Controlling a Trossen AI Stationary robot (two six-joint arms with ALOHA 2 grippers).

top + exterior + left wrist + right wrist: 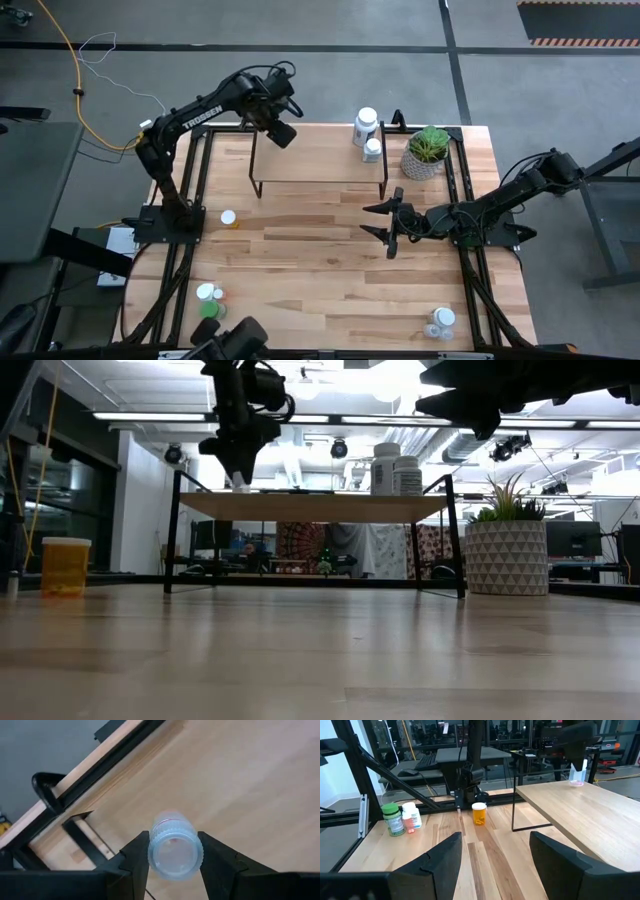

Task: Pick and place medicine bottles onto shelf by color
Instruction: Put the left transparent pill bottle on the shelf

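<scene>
My left gripper (283,132) is over the far left corner of the shelf (320,160), shut on a small clear medicine bottle (172,827) with something pink inside. Two white bottles (368,135) stand on the shelf's right end. An orange bottle (229,218) stands on the table left of the shelf. A green and a white bottle (208,300) are at the near left, and clear bottles (440,320) at the near right. My right gripper (378,220) hovers open and level in front of the shelf's right end, with nothing between its fingers. My left gripper pinches the clear bottle's cap (175,852) between its two fingers (137,855), one on each side. The fingers come from above and point steeply down. The bottle hangs upright below them over the shelf top (240,780); I cannot tell whether its bottom touches the board.
A potted green plant (428,150) stands on the table right of the shelf. Black frame rails (195,180) run along both sides of the table. The shelf's middle and the table's middle are bare wood.
</scene>
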